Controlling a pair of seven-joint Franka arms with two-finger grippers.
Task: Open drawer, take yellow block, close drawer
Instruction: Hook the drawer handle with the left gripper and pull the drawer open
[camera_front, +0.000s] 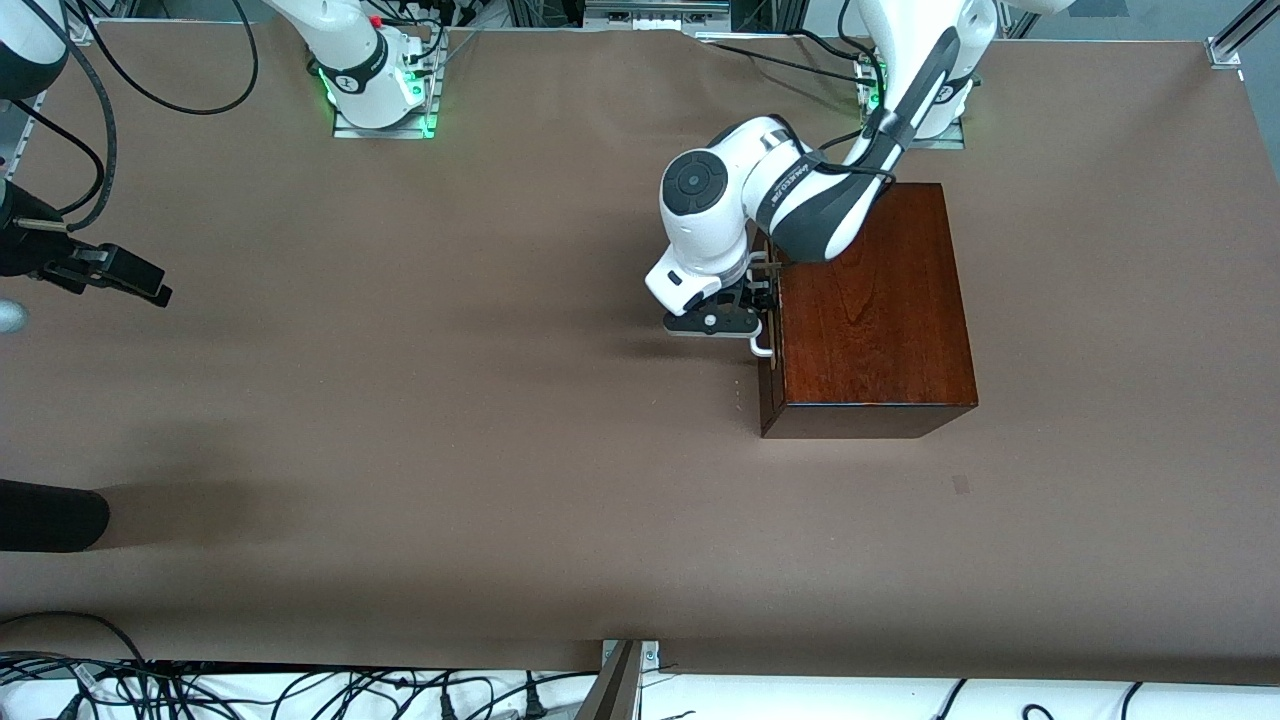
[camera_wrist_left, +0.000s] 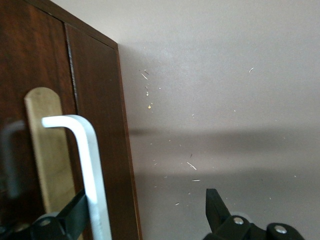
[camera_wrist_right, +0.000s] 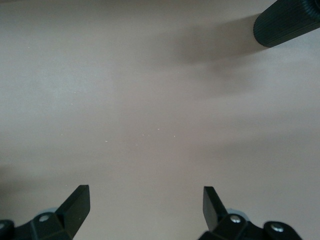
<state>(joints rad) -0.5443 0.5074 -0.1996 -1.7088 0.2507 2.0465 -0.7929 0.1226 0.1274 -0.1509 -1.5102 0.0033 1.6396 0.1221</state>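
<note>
left gripper (camera_front: 752, 318) at drawer (camera_front: 768, 330) handle (camera_wrist_left: 85, 160), jaws apart

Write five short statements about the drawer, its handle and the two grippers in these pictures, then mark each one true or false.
1. The drawer of the wooden box is shut. True.
2. The yellow block lies on the table beside the box. False: no yellow block shows in any view.
3. The left gripper is at the white handle with its fingers open, one finger touching the handle or just short of it. True.
4. The right gripper is shut on the handle. False: it is open over bare table toward the right arm's end, where that arm waits.
5. The box lies tipped on its side. False: it stands flat on the table, its top facing up.
</note>
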